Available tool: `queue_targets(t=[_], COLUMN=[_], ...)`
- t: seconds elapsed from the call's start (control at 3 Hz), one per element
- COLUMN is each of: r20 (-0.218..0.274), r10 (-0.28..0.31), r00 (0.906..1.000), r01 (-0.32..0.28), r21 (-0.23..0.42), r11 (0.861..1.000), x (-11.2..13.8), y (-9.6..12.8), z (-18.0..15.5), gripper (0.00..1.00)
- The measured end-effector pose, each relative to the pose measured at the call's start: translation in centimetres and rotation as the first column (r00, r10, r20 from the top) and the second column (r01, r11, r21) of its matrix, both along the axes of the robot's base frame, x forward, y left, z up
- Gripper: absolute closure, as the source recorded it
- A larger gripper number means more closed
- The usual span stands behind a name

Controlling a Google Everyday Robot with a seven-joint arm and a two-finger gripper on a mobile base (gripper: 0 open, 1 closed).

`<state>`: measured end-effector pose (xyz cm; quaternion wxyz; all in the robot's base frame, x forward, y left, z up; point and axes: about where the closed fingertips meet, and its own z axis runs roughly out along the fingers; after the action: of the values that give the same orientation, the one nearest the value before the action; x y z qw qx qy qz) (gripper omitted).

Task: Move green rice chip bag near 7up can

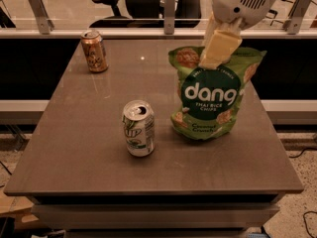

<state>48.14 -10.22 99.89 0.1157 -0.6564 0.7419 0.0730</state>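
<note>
1. At right-centre of the grey-brown square surface (pixel 74 143): large green stand-up rice chip bag (pixel 210 98) with white "dang" lettering, base down.
2. At the bag's top edge: cream end effector (pixel 218 48), clamped on the bag.
3. Left of the bag, near, not touching: small white-green 7up can (pixel 138 129) with silver top, upright.
4. Far-left corner: orange-brown can (pixel 94 51), well apart.

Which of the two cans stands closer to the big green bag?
The white-and-green 7up can, just left of the green bag; the orange-brown can stands far back. The gripper is at the bag's top.
</note>
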Motion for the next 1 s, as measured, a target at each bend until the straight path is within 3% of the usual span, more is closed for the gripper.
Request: queue_targets(t=[0.33, 0.67, 1.0], r20=[0.0, 0.0, 0.032], r10=[0.0, 0.0, -0.006], r00=[1.0, 1.0, 0.9995], r01=[0.0, 0.0, 0.006], r21=[0.0, 0.0, 0.016], r11=[1.0, 1.0, 1.0], x=[0.0, 0.0, 1.0], y=[0.0, 0.0, 0.6], z=[0.0, 0.0, 0.0], gripper=[1.0, 0.82, 0.59])
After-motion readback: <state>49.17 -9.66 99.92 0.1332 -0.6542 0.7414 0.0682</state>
